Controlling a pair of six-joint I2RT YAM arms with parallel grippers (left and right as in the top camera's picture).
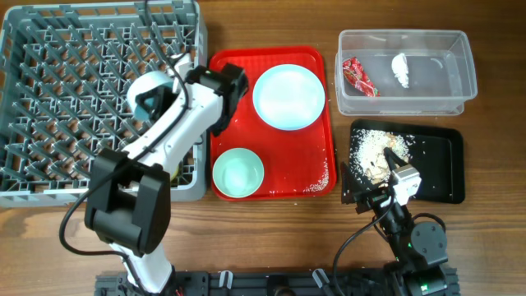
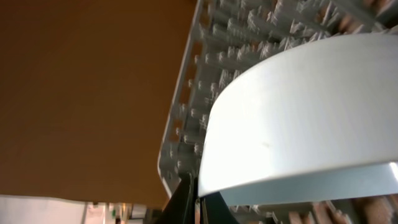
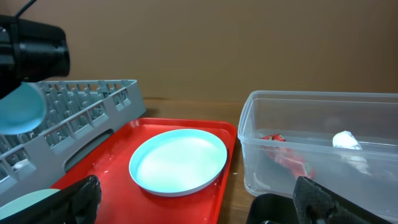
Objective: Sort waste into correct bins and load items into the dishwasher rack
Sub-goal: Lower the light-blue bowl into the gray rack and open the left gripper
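My left gripper [image 1: 164,89] is shut on the rim of a small pale-blue bowl [image 1: 148,100] and holds it tilted above the grey dishwasher rack [image 1: 49,99]. In the left wrist view the bowl [image 2: 298,112] fills the frame in front of the rack [image 2: 199,87], pinched by the fingers [image 2: 196,198]. My right gripper [image 1: 393,164] is open and empty over the black tray [image 1: 436,164], which holds food scraps [image 1: 371,150]. The clear tub [image 1: 460,82] holds the red wrapper [image 1: 357,76] and the tissue wad [image 1: 401,70]. The round plate [image 1: 288,97] lies on the red tray.
The red serving tray [image 1: 316,164] also carries a pale-green bowl [image 1: 238,173] and some loose scraps at its front right. The right wrist view shows the plate [image 3: 178,160], the clear tub [image 3: 311,124], the rack [image 3: 87,115] and the open fingers [image 3: 205,208].
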